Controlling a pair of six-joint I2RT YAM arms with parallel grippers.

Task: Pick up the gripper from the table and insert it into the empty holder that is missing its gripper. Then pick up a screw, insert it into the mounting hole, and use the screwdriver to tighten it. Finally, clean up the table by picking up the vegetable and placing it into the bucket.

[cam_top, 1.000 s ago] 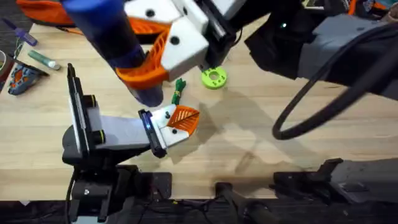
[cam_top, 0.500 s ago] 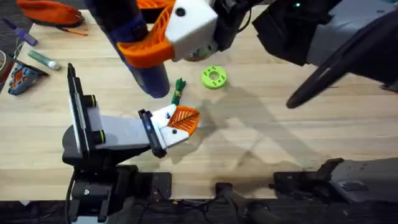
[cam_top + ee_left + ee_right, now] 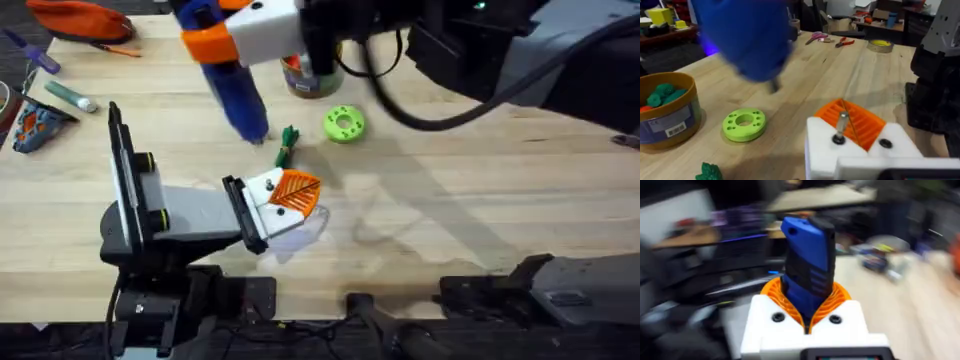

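My right gripper point(image 3: 222, 42) reaches in from the far right and is shut on the blue screwdriver point(image 3: 232, 85), which points down with its bit just beyond my left gripper. The right wrist view shows the orange pads clamping the screwdriver point(image 3: 809, 265). My left gripper point(image 3: 290, 192) rests low on the table point(image 3: 450, 210) with its orange ribbed tips pressed together. A screw point(image 3: 841, 121) stands in one hole of its white mount point(image 3: 860, 155). The green vegetable point(image 3: 288, 143) lies between the bit and the left gripper. The tan bucket point(image 3: 667, 120) stands behind it, holding green pieces.
A bright green disc with holes point(image 3: 344, 124) lies right of the vegetable. At the far left edge are an orange pouch point(image 3: 80, 18), a marker point(image 3: 70, 96) and a purple pen point(image 3: 35, 55). The table's right half is bare wood.
The right arm has dropped away from the camera and drawn back, so the screwdriver looks smaller and more upright, its bit still near the vegetable. The left arm has not moved.
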